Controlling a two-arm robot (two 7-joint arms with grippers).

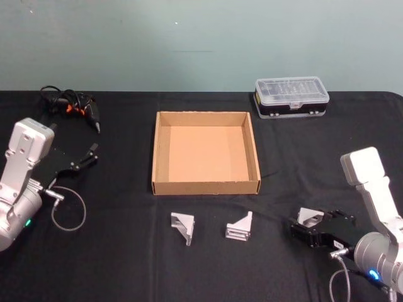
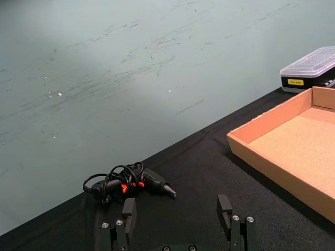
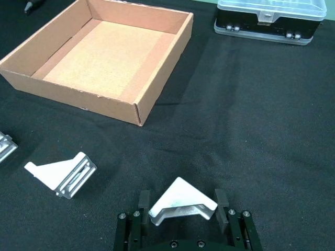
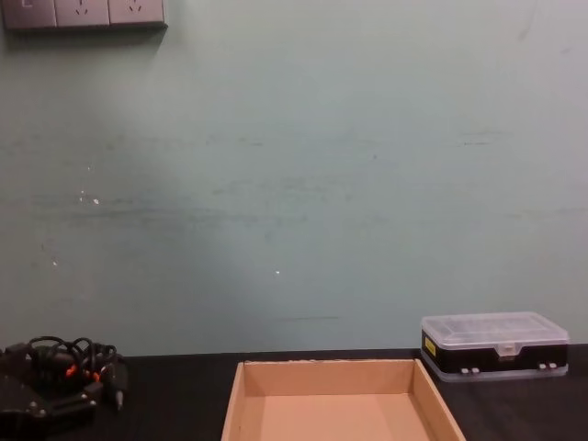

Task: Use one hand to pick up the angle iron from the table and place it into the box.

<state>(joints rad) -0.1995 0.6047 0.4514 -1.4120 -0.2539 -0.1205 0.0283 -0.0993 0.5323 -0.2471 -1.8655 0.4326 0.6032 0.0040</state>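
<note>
Grasping step: right end effector (image 1: 310, 221), front-right of the box (image 1: 205, 187), pinches an angle iron (image 3: 180, 201); next it must lift. Left end effector (image 2: 177, 205) rests open, left of the box

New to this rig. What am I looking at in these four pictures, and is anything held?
A two-armed robot at a black table. One picture looks down from its head, one forward from its chest, one comes from each wrist. On the table: an open cardboard box, a clear-lidded plastic case behind it to the right, a corded tool at far left, and two angle irons in front of the box. The right gripper appears shut on a third angle iron, low at the table. The left gripper is open, idle, holding nothing.
</note>
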